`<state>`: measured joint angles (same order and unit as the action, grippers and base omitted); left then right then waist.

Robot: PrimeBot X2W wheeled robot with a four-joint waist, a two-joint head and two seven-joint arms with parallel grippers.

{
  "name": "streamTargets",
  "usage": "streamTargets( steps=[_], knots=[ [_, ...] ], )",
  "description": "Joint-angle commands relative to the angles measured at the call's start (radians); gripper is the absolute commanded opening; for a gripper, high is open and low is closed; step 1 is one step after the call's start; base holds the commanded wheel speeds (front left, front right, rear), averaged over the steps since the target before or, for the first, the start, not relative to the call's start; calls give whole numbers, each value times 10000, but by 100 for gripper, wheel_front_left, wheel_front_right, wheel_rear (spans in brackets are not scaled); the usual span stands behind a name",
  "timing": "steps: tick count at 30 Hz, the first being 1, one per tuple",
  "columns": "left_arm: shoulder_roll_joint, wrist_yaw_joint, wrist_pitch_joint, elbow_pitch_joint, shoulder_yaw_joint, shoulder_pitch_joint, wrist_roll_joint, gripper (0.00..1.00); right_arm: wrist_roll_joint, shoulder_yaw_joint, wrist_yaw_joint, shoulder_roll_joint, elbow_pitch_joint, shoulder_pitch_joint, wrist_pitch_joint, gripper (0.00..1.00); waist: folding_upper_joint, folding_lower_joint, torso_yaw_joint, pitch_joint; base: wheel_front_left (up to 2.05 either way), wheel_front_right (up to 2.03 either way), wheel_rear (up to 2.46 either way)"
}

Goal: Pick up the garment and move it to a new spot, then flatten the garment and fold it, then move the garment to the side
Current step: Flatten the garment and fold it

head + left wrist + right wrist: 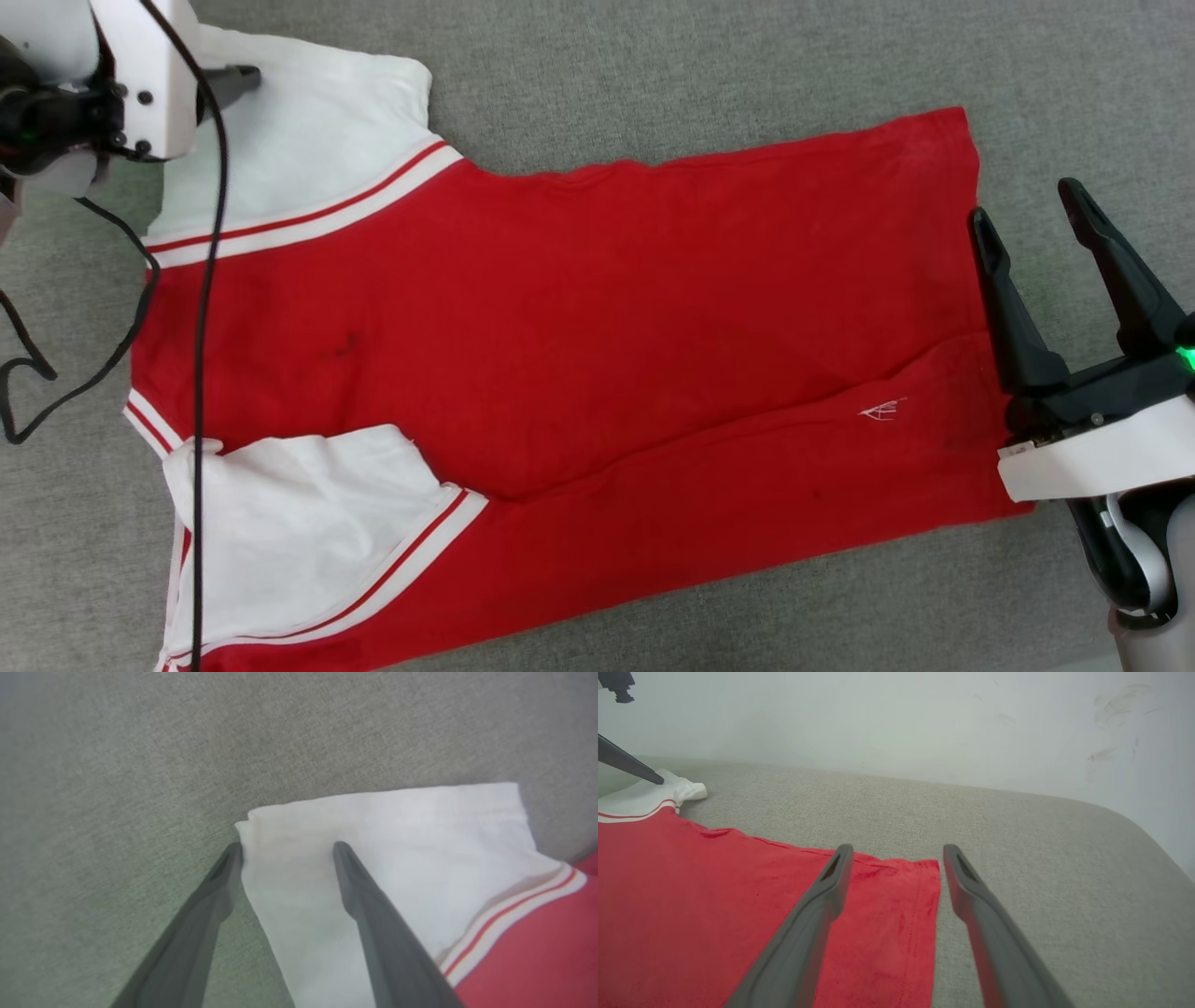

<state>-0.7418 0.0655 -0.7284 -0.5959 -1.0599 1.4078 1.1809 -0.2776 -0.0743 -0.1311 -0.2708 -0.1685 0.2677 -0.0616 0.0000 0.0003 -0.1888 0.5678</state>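
A grey fabric surface (653,56) spans the head view. The garment (560,355) lies partly folded on it, plain red side up, sleeves toward 9 o'clock and hem toward 3 o'clock. A long crease runs toward 3 o'clock. The left gripper (224,84) is at 10 o'clock over the far white sleeve (308,131). The right gripper (1022,203) stands at 3 o'clock by the hem, jaws wide and empty.

In the left wrist view, the left gripper's jaws are parted and hold nothing. They straddle the sleeve's corner, one finger on grey, one over white cloth.

In the right wrist view, with a pale wall (896,718) at 12 o'clock, the spread fingers bracket the hem corner (920,877).

Folding has already begun. The far side's fold likely comes next, which calls for both jaws to pinch these far corners together.
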Motion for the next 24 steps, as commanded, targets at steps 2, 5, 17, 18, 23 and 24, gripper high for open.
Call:
streamTargets(
  steps=[2,5,17,18,23,24],
  knots=[
    [110,92,-65,-205,-130,12,-70,100,25,-31,8,-45,34,183,-83,100,0,-3,-52,228,0,0,0],
    [205,171,-312,-443,-500,-286,-269,100,39,80,8,-96,8,232,-103,100,0,-3,-31,268,0,0,0],
    [437,542,622,-617,-898,-580,-714,0,118,368,8,-482,-144,554,78,100,0,-3,285,17,0,0,0],
    [449,554,877,-548,-880,-517,-777,0,131,408,8,-592,-167,643,158,100,0,-3,338,-76,0,0,0],
    [622,627,1965,-147,-834,-550,-894,0,-25,228,10,-1835,-12,1183,1523,100,0,-3,728,-633,0,0,0],
    [668,630,2210,-20,-878,-626,-969,0,-38,20,10,-2246,80,1265,2042,100,0,-3,826,-755,0,0,0]
  ],
)
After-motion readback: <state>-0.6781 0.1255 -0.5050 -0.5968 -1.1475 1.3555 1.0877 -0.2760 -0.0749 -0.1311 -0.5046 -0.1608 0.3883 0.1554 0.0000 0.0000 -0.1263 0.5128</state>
